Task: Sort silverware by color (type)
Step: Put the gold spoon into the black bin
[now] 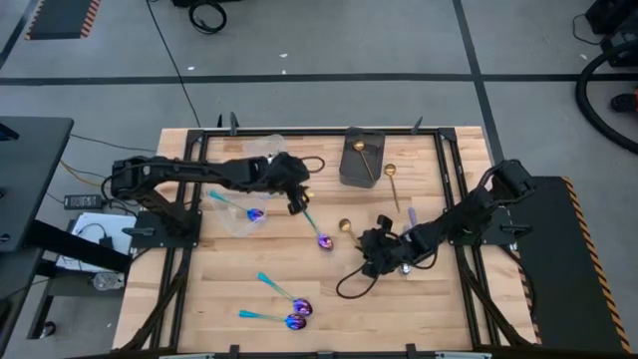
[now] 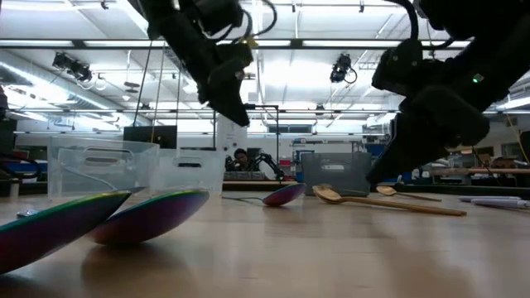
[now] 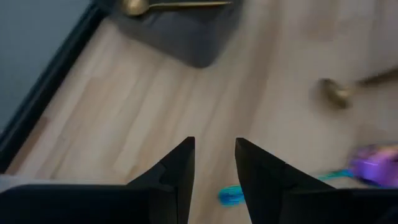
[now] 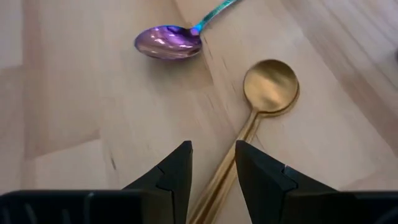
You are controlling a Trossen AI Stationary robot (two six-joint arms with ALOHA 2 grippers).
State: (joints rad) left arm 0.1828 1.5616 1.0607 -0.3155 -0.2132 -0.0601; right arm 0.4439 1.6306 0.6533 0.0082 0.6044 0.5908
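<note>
My left gripper [image 1: 297, 202] hangs open above the table's middle, over the teal handle end [image 3: 230, 195] of an iridescent spoon [image 1: 319, 233] lying flat. In the low view it [image 2: 236, 112] is well clear of the wood. My right gripper [image 1: 369, 245] is open and low over a gold spoon [image 4: 270, 84]. Its fingers stand either side of that spoon's handle [image 4: 219, 180] without touching it, and the spoon lies flat [image 2: 389, 201]. Two more iridescent spoons [image 1: 289, 304] lie near the table's near edge. Another gold spoon [image 1: 392, 179] lies beside the grey box.
A dark grey box [image 1: 361, 160] at the far side holds a gold spoon. A clear tub [image 1: 237, 211] under the left arm holds an iridescent spoon, and a second clear tub [image 1: 267, 148] stands behind it. A black cable [image 1: 351, 282] loops near the right gripper.
</note>
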